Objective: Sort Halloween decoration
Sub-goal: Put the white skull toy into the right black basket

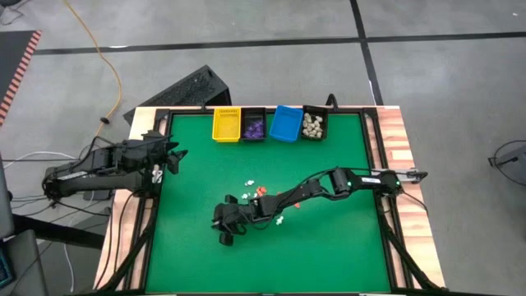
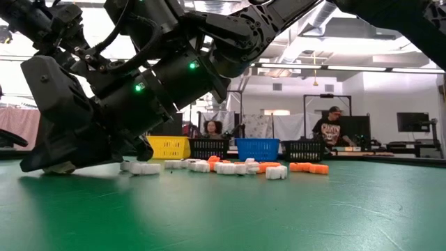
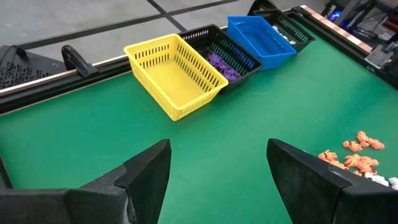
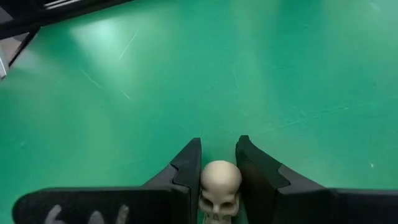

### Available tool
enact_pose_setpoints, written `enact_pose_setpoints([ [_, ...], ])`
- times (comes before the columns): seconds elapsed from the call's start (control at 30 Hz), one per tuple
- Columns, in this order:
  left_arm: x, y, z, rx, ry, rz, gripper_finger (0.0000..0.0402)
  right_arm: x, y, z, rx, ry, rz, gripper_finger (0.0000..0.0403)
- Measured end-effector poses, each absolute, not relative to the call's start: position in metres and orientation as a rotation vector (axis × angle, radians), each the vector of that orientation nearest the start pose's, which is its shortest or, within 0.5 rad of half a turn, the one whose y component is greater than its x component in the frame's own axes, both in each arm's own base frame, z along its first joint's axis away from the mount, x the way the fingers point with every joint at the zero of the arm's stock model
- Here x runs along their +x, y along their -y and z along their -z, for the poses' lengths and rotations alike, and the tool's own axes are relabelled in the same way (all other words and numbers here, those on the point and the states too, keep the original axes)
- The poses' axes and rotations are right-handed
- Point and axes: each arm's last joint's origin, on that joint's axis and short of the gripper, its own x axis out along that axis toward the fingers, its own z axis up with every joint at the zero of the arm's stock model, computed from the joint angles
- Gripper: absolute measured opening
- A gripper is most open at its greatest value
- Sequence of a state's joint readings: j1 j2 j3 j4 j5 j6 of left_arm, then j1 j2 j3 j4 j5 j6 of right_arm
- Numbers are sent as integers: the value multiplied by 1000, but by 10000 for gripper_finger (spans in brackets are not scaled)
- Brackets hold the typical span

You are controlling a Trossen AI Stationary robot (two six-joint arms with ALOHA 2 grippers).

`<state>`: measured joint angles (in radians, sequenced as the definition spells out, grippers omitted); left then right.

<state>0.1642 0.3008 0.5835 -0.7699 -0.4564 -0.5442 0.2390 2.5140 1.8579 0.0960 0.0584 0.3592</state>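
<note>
A: What is the left gripper (image 3: 217,180) doing?
B: It is hovering with its fingers spread wide and nothing between them, near the table's left edge; beyond it are sitting the yellow slotted plastic bin (image 3: 175,73) and the black bin holding purple figurines (image 3: 222,65).

A: And the right gripper (image 4: 217,163)?
B: It is pinching a small cream-beige skull figurine (image 4: 219,190) between its fingers, low over the green felt table (image 1: 329,255). Behind it, white and orange pieces (image 2: 230,166) are lying scattered.

The right arm (image 1: 329,185) slants across mid-mat, blocking passage from 3 o'clock toward centre. Loose pieces (image 1: 261,191) lie just beside it, toward 12. Four bins (image 1: 270,123) line the 12 o'clock edge (touching, no gaps). The mat (image 1: 329,247) is open from 4 through 7 o'clock.
</note>
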Motion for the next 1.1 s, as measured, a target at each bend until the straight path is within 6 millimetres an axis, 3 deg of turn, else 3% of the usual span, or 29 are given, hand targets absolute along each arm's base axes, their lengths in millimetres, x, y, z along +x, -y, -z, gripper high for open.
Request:
enact_pose_setpoints([
  [0.27, 66, -24, -264, -444, -310, -724, 256, 533, -109, -135, 274, -532, -28, 107],
  [0.63, 66, -24, -264, -445, -309, -727, 256, 528, -55, -194, 188, -492, 64, 110],
  [0.87, 66, -24, -264, -445, -307, -729, 256, 509, -6, -239, 59, -542, 147, 110],
  [1.1, 66, -25, -264, -449, -292, -764, 256, 474, 50, -285, -58, -643, 210, 111],
])
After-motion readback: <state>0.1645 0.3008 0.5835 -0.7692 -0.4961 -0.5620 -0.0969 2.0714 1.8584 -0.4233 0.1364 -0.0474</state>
